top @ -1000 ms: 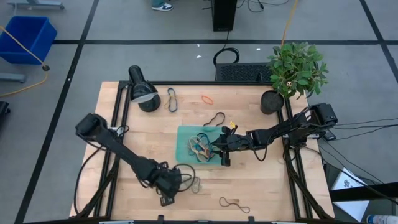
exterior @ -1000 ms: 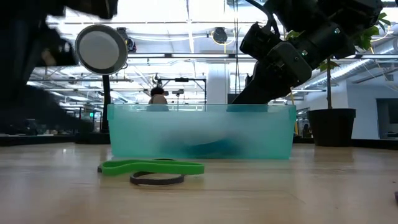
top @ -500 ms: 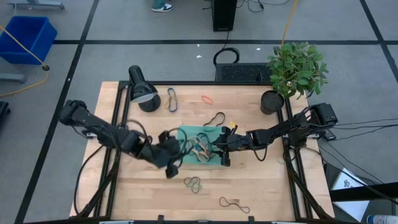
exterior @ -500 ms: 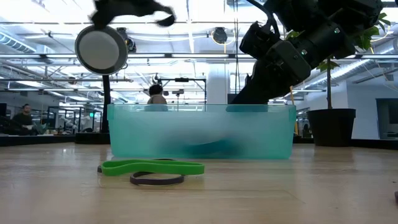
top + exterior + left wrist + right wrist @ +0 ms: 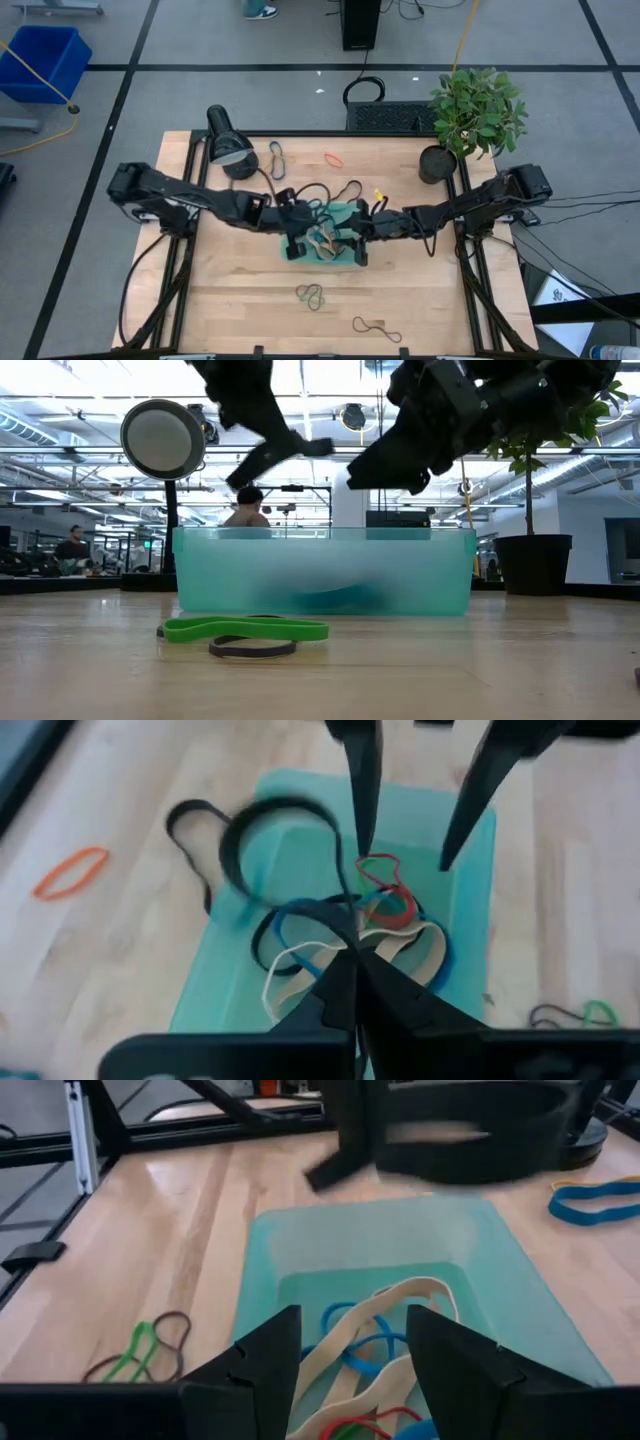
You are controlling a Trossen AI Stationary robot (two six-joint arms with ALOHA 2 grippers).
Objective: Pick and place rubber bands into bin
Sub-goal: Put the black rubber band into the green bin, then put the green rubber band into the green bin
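High view: left end effector (image 5: 293, 247) and right end effector (image 5: 358, 250) crowd the shallow translucent teal plastic bin (image 5: 341, 212); left wrist: left pinched on a black rubber band (image 5: 262, 840) over bin, may snag; right wrist: right spread, empty.

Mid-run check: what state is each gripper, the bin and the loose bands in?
left gripper: shut on black rubber band, above the bin.
right gripper: open, empty, over the bin.
bin: upright, several bands inside.
green band: loose on table, outside bin.
orange band: loose on table, outside bin.
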